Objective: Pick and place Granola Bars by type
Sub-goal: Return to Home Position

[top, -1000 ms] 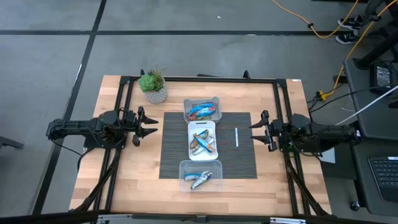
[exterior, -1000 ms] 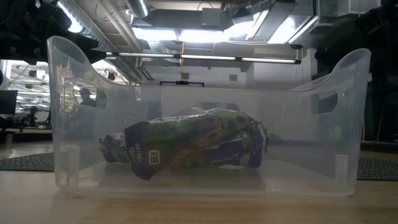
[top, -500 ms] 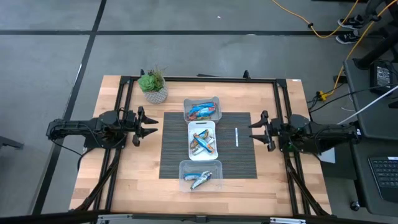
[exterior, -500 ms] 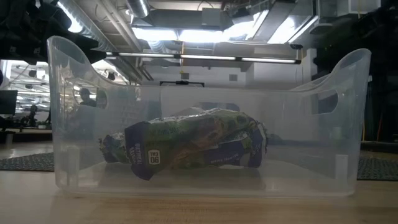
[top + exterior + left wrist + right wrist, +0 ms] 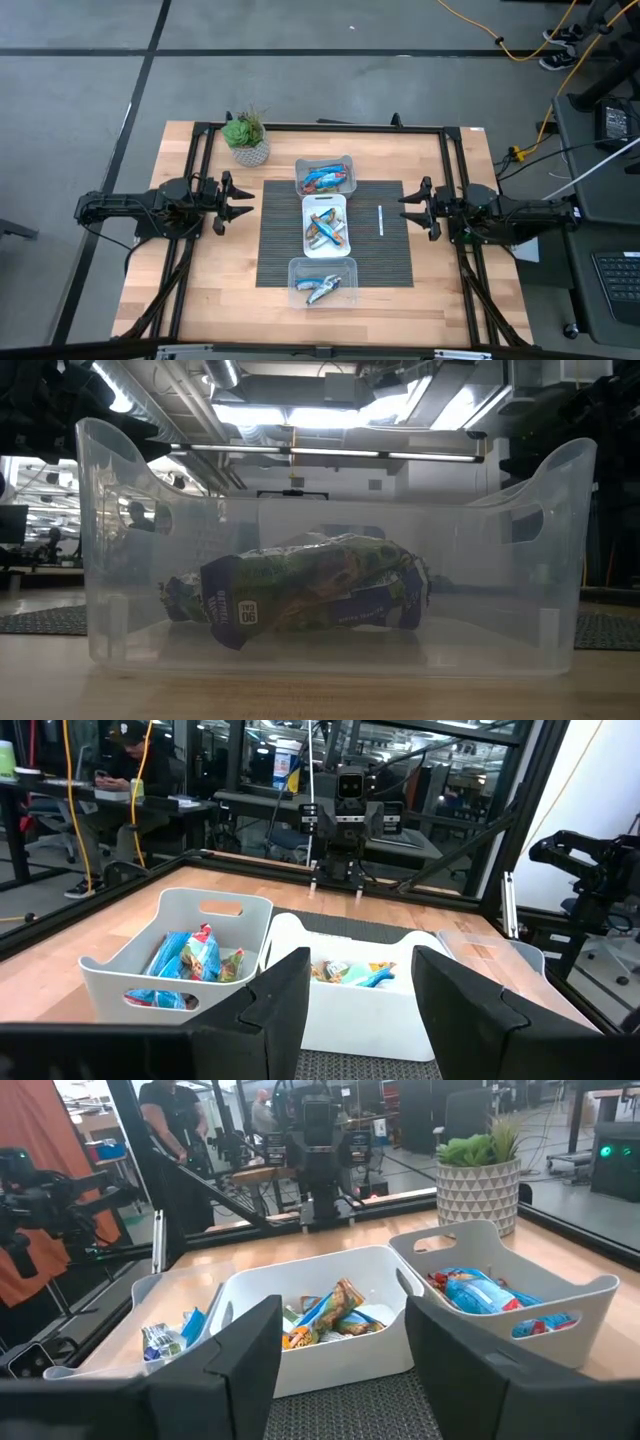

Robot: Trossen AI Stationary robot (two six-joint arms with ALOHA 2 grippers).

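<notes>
Wood planking forms the table (image 5: 200, 290), with a dark ribbed mat (image 5: 275, 245) at its middle. The left gripper (image 5: 247, 201) and right gripper (image 5: 408, 208) hover at the mat's opposite edges, facing each other, and each wrist view shows its own jaws set well apart.

Between them three round-cornered plastic tubs stand in a row. A gray bin (image 5: 298, 170) is nearest the potted plant (image 5: 246, 135), a white bin (image 5: 306, 222) is in the middle, and a clear bin (image 5: 293, 272) is last.

All the Granola Bars (image 5: 326, 181) lie inside these tubs in shiny crinkled wrappers. The blue-and-red ones in the gray bin lie crosswise, pointing toward the arms. The blue-and-orange ones in the white bin lie at mixed slants, and those in the clear bin lie diagonally.

Only the low view shows one of them close, crumpled, behind the clear wall. The low and wrist views show the tubs' handle cutouts.

A thin white stick (image 5: 380, 220) lies on the mat beside the white bin.
</notes>
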